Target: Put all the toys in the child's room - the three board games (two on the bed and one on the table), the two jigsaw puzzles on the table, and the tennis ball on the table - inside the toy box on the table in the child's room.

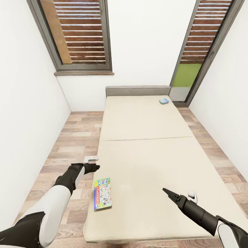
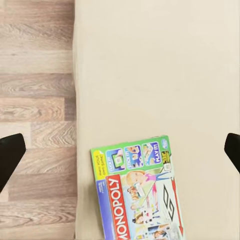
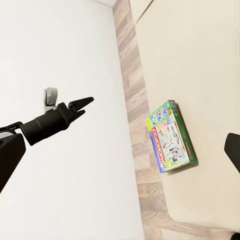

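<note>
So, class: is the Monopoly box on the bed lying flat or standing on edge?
Flat. The Monopoly box lies face up on the bed, its printed cover showing near the mattress edge.

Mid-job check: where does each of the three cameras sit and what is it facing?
Head view: high, looking down the bed; both arms show, left gripper, right gripper.
Left wrist view: above the bed edge, facing down at the Monopoly box; finger tips at the sides.
Right wrist view: faces across to the left arm.
All share the Monopoly box.
</note>
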You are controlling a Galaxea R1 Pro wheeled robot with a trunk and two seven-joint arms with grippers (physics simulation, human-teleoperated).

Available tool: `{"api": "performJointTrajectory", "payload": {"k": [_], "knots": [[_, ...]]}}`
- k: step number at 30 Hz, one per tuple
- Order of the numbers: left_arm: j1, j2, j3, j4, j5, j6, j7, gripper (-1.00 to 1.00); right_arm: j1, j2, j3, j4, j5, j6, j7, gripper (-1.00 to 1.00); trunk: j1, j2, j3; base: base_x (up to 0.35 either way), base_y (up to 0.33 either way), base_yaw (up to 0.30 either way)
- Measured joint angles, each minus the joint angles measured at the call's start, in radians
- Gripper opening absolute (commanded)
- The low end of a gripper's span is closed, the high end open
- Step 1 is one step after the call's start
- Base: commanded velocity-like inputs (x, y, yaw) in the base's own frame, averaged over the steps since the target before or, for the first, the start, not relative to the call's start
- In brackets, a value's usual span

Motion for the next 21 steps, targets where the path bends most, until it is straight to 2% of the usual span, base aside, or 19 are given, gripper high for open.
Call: {"api": "performJointTrajectory", "payload": {"k": [9, 21], "knots": [[0.000, 0.002, 0.001, 0.002, 0.000, -0.078, 0.026, 1.00, 0.000, 0.000, 0.000, 0.000, 0.001, 0.000, 0.000, 1.00, 0.000, 0.000, -0.015, 0.000, 0.000, 0.000], [0.000, -0.003, 0.000, 0.006, -0.001, -0.102, 0.028, 1.00, 0.000, 0.000, 0.000, 0.000, 0.000, 0.000, 0.000, 1.00, 0.000, 0.000, -0.035, 0.000, 0.000, 0.000]]}}
